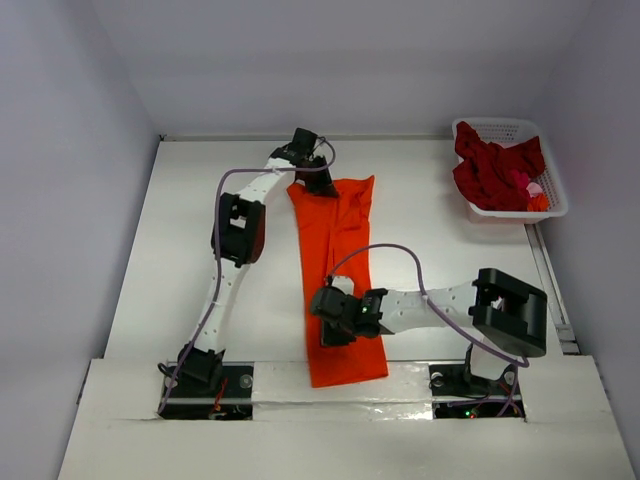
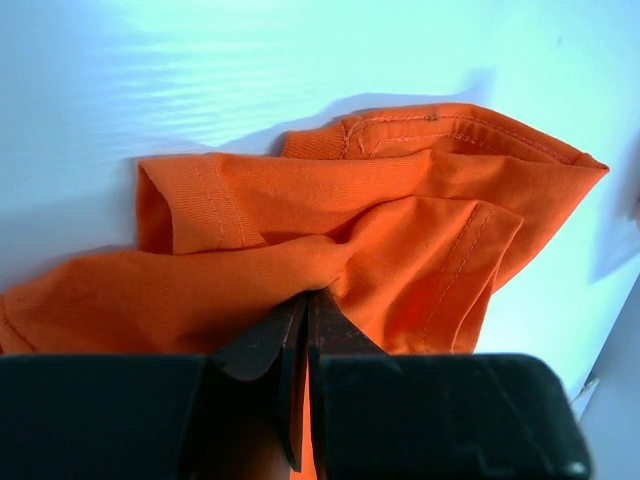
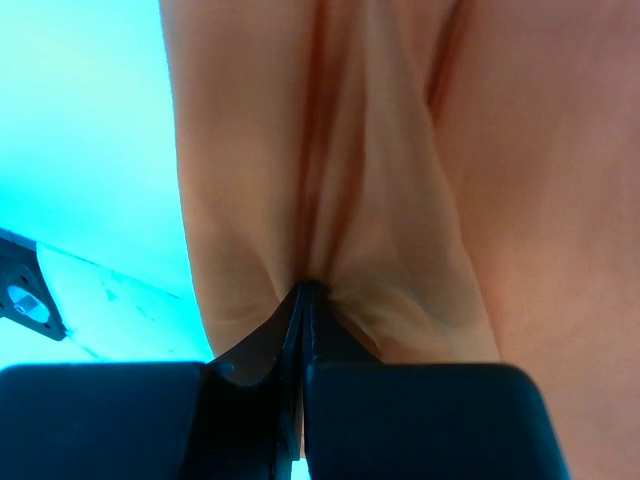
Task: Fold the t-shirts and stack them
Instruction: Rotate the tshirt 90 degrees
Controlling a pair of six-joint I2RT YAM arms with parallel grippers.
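The bright orange t-shirt (image 1: 338,275) lies folded into a long narrow strip down the middle of the table, from the far centre to the near edge. My left gripper (image 1: 312,183) is shut on the middle of its far end; up close the fabric (image 2: 330,240) bunches at the jaw tips (image 2: 310,295), with a sleeve hem showing. My right gripper (image 1: 330,312) is shut on the strip's left edge near the front, and the cloth (image 3: 350,180) puckers into its tips (image 3: 305,287). Dark red t-shirts (image 1: 492,172) are heaped in the basket.
The white plastic lattice basket (image 1: 556,180) stands at the back right corner of the table, with a bit of pink and orange cloth among the red. Grey walls enclose the white table (image 1: 200,260). Purple cables loop off both arms.
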